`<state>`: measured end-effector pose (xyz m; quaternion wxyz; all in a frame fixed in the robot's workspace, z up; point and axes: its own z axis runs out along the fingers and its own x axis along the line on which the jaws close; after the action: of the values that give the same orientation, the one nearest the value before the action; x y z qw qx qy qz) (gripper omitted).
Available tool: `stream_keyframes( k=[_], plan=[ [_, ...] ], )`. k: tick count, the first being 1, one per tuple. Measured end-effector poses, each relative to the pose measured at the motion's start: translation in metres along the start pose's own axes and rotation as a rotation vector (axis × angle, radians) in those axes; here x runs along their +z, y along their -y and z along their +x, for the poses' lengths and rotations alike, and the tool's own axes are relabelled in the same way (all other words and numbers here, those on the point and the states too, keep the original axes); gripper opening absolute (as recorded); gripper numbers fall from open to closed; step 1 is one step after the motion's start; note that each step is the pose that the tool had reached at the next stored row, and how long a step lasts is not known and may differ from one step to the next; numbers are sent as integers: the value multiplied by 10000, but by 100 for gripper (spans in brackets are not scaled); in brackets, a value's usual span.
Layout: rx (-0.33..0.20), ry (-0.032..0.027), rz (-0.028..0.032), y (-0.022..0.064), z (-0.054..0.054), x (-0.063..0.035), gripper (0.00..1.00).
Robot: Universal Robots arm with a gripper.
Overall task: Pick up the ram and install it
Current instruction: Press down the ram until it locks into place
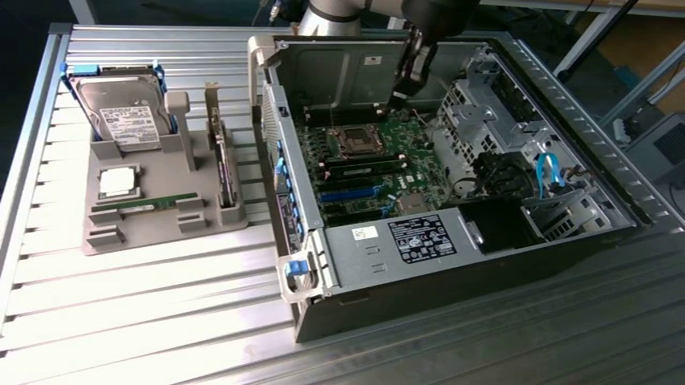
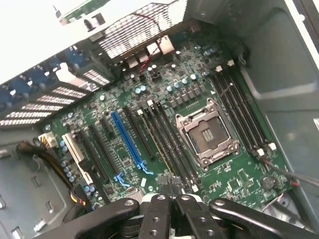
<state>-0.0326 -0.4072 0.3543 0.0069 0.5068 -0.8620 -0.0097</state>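
Ribbed metal table (image 1: 160, 305), green ram (image 1: 144, 206) (slim stick)

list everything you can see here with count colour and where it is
computer case: 1, black and silver, open, on the exterior view's right
motherboard: 1, green, inside the case
processor socket: 1, silver, empty, on the motherboard
blue slot: 1, blue, on the motherboard
power supply: 1, grey with a black label, near end of the case
parts tray: 1, grey, on the exterior view's left
hard drive: 1, silver, far end of the tray
processor chip: 1, square silver, middle of the tray
ram: 1, green, in a tray slot near the chip
expansion card: 1, dark, on edge at the tray's case side
table: 1, ribbed metal
gripper: 1, black, shut, over the motherboard
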Motion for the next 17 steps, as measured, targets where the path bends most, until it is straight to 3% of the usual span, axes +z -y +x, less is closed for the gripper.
stream_keyframes(
  k=[14, 17],
  plan=[
    [2295, 54, -5, 0, 0, 9, 10],
    [3171, 75, -7, 1, 0, 13, 10]
  ],
)
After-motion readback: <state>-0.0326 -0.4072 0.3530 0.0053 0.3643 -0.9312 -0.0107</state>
